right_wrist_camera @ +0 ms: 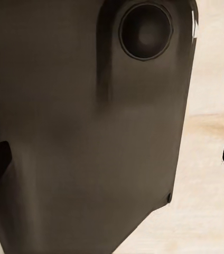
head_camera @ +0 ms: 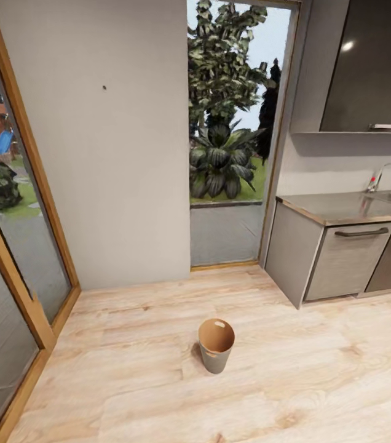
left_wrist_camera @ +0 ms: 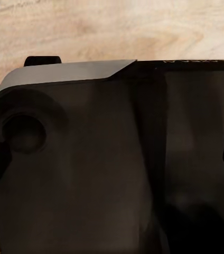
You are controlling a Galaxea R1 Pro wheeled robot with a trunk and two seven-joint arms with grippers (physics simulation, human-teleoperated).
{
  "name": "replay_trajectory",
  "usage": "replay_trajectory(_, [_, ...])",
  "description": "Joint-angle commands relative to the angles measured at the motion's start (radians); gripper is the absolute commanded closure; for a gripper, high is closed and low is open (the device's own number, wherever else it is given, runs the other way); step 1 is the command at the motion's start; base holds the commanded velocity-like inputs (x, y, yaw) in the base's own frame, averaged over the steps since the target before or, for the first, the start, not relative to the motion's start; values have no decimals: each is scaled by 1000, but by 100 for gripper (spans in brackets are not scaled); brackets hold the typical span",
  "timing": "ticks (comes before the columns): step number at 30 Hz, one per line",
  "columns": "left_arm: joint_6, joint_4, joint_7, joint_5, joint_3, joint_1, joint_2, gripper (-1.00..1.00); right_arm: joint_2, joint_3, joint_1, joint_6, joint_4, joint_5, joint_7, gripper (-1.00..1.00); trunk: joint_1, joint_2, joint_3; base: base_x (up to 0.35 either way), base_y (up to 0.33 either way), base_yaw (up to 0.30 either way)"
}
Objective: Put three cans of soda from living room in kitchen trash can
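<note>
Here's the tash can (head_camera: 216, 346) standing upright on the light plank floor (head_camera: 318, 381) out in the open, well apart from the grey kitchen cabinet (head_camera: 337, 258) at far right and the glass door (head_camera: 11, 246) at left (no soda cans to be seen). It's a small round bin, coppery-brown inside, grey outside, with an oval handle hole near the far rim, mouth open. The risk, I'd judge, is the base rolling in and knocking so light a bin over; both wrist views look onto dark robot body, so I cannot tell whether either gripper is open or closed.
</note>
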Motion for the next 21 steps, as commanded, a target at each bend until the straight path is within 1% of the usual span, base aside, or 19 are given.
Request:
replay_trajectory(1, [0,0,0,0,0,0,0,-100,0,0,0,0,0,0,0,-100,0,0,0,343,0,0])
replay_trajectory(7, [0,0,0,0,0,0,0,-100,0,0,0,0,0,0,0,-100,0,0,0,343,0,12])
replay_trajectory(14, [-1,0,0,0,0,0,0,-100,0,0,0,0,0,0,-1,-100,0,0,-2,343,0,155])
replay_trajectory(21, [-1,0,0,0,0,0,0,-100,0,1,0,0,0,0,0,-100,0,0,-2,343,0,40])
